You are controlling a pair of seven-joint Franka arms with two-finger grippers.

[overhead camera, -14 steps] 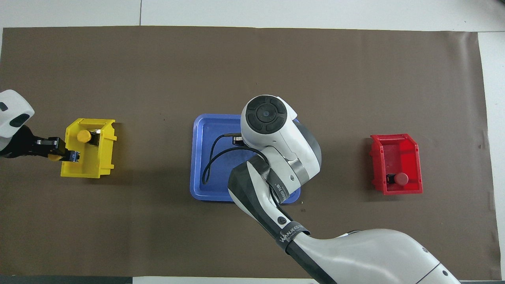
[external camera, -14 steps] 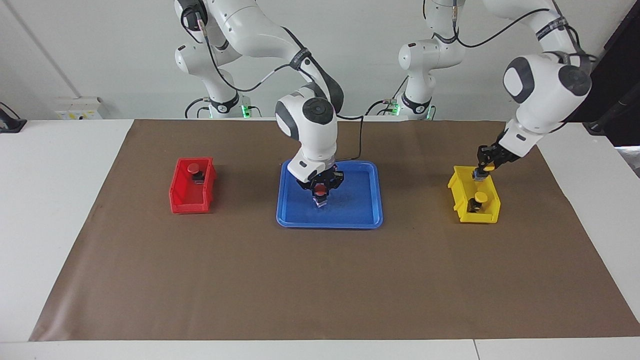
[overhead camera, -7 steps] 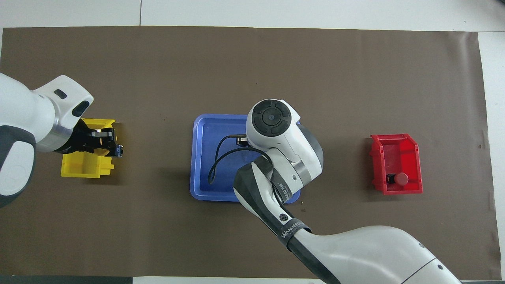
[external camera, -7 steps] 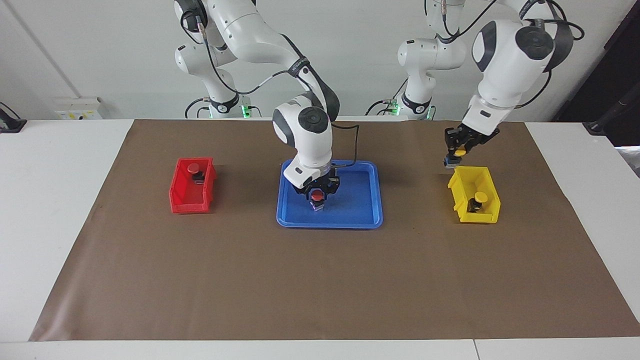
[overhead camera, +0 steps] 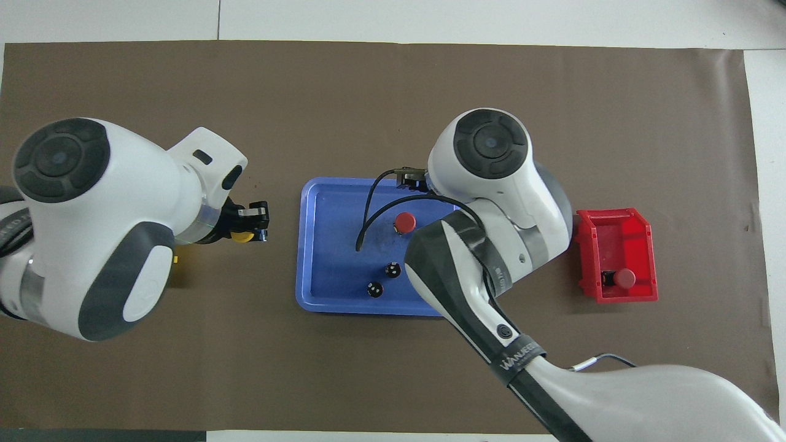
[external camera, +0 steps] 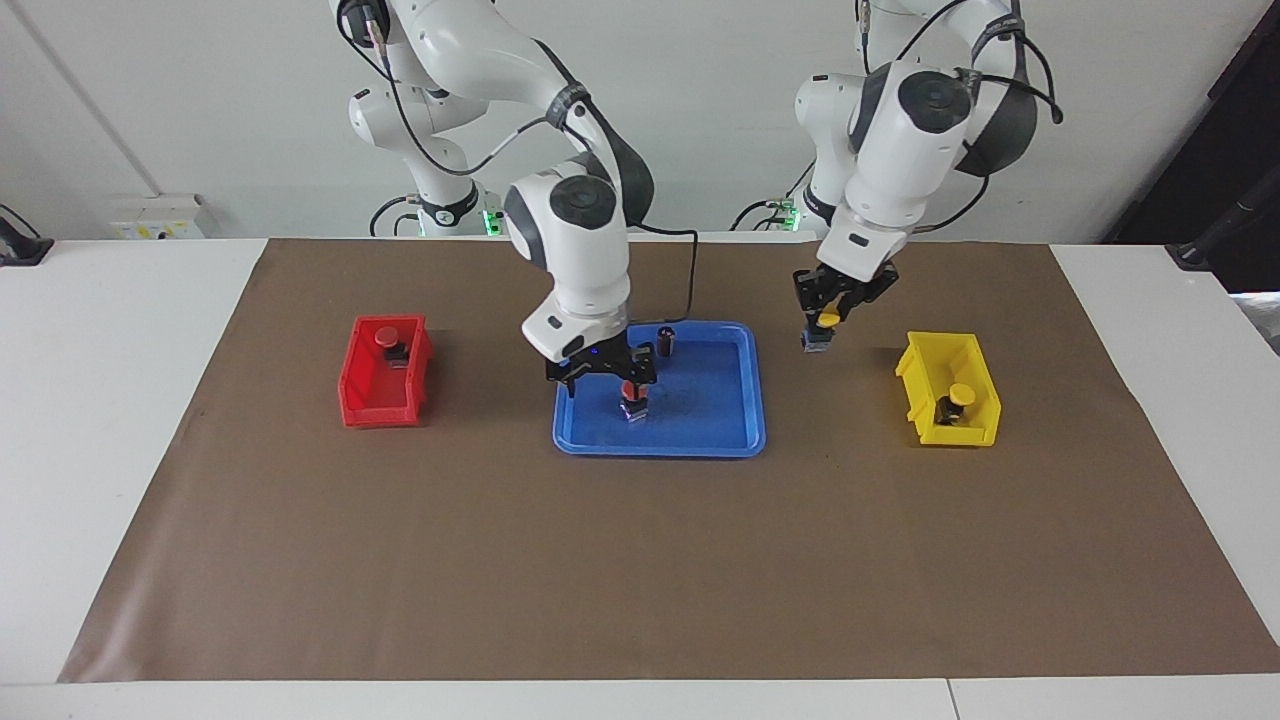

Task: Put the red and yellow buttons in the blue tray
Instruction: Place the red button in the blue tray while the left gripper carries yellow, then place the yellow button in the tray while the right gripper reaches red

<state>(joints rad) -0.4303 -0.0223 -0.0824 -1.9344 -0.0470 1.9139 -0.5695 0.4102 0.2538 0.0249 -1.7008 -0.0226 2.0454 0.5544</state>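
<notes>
Red button (external camera: 630, 392) down in blue tray (external camera: 735, 425); yellow button (external camera: 826, 320) in the air.
R gripper (external camera: 601, 374) spread wide past the red one, over tray's far edge. L gripper (external camera: 825, 322) clamps the yellow one over bare mat btwn tray edge & yellow bin (external camera: 975, 428).

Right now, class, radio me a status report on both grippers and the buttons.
Right gripper open over the blue tray, red button set down inside. Left gripper shut on a yellow button, between yellow bin and tray. Nothing in the way.
</notes>
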